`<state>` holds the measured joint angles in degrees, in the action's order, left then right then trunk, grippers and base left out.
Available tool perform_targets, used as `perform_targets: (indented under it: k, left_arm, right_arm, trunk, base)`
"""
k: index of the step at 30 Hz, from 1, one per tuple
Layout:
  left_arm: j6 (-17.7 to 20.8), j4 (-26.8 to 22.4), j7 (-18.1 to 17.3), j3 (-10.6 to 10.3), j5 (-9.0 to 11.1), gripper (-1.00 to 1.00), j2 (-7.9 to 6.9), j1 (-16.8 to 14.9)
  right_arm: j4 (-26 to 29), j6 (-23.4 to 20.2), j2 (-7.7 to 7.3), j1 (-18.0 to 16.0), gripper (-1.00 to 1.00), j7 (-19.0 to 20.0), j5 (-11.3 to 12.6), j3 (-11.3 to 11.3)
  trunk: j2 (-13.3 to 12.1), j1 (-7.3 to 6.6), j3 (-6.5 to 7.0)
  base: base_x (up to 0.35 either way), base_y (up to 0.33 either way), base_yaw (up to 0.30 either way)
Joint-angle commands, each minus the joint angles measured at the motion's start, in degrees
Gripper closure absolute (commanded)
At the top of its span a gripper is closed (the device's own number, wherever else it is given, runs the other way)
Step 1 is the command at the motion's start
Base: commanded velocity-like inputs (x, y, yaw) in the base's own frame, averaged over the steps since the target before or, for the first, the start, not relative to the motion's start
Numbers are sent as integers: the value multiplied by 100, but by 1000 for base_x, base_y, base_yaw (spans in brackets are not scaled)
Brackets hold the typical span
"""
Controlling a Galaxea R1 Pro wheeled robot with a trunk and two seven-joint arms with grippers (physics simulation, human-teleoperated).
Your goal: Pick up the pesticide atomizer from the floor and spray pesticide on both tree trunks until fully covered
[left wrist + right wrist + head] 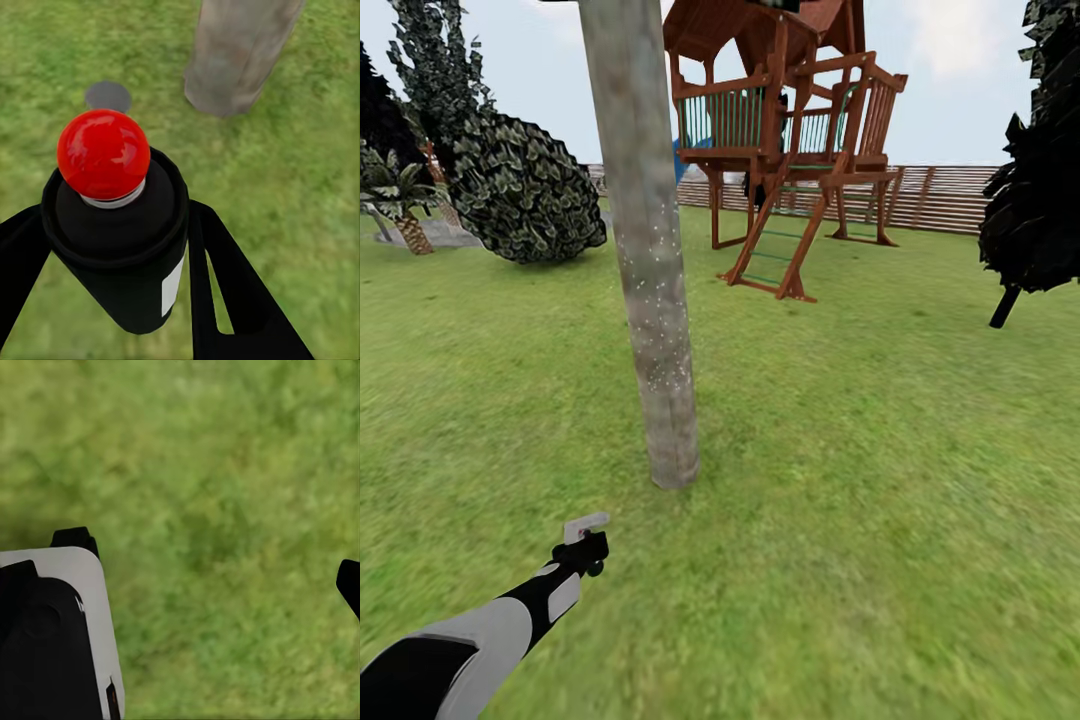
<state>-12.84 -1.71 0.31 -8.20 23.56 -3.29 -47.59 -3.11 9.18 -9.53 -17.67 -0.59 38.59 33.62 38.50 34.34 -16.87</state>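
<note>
Clearly the step in hand is spraying the nearer tree trunk [650, 260], and doing it well calls for keeping the nozzle aimed squarely at the bark while sweeping from the base upward, since white specks show only on a middle band of the trunk in the head view and much of the bark looks bare. I judge that the far side will need a change of stance around the trunk, because a single angle cannot reach all of it.

The left gripper [112, 247] is clamped on the pesticide atomizer [112, 225], a black can with a glossy red ball top; one black finger [225, 292] presses against its side and the other flanks it opposite. In the head view the left arm reaches toward the trunk, with the left gripper [588, 552] short of the trunk's base and apart from it, lawn [880, 450] lying between them. In the left wrist view the trunk's foot [232, 60] stands beyond the can, near but not touching.

The right gripper [202, 577] hangs over bare grass; its fingers sit wide apart and hold nothing.

Beyond the trunk stand a wooden play tower [790, 140] and a slatted fence [950, 195].
</note>
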Motion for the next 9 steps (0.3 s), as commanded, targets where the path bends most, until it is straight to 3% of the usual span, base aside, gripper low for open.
perform_targets:
  k: [1, 9]
  left_arm:
    - [-17, 4, 4, -50, 44, 100, 2, -5]
    - [-17, 4, 4, -42, 51, 100, -2, -5]
  right_arm:
    - [-14, 19, 3, -3, -100, -4, 25, 39]
    - [-14, 13, 3, 0, -100, -11, 18, 39]
  trunk:
    - [6, 1, -4]
    - [6, 1, -2]
  base:
    - [0, 0, 7]
    - [0, 0, 0]
